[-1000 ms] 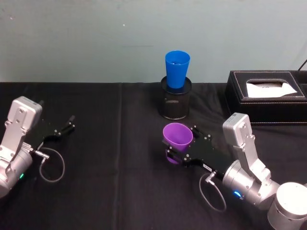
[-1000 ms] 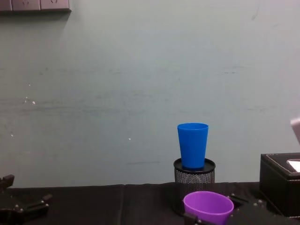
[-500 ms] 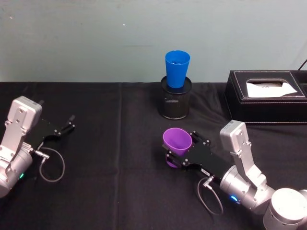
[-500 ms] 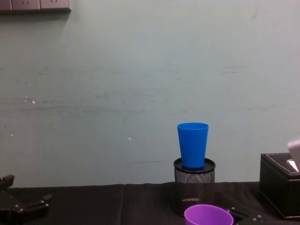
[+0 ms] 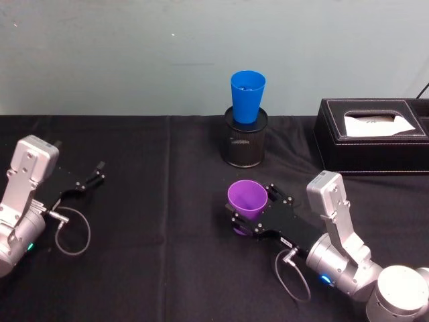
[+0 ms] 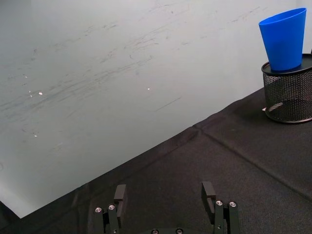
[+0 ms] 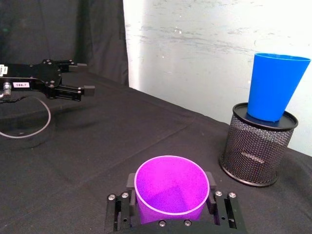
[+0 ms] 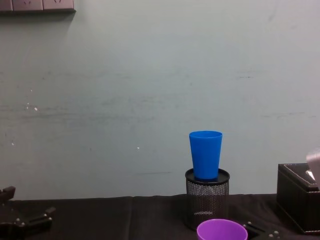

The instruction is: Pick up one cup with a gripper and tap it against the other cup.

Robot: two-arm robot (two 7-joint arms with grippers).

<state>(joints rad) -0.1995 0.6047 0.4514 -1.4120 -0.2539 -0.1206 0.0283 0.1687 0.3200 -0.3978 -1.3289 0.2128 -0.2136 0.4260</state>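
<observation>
- The purple cup [image 5: 247, 197] sits upright between the two fingers of the right gripper [image 5: 249, 216], mouth up; in the right wrist view the fingers [image 7: 130, 181] are on either side of its wall just below the rim, and the gripper is opening around the cup.
- The cup is at the middle of the black-clothed bench [image 5: 161, 221], nearer the robot than the blue cup [image 5: 247, 96] and well apart from it; whether its base touches the cloth I cannot tell.
- The blue cup stands upright with its base on the closed top of an upturned black mesh pen holder [image 5: 245, 143], at the back of the bench near the pale wall; in the chest view it rises above the purple cup's rim [image 8: 221, 229].
- The left gripper [image 5: 98, 172] is at the left side of the bench, far from both cups; its fingers [image 6: 120, 193] are spread with nothing between them.
- A black tissue box [image 5: 372, 135] lies at the back right of the bench, beside the pen holder but not touching it.
</observation>
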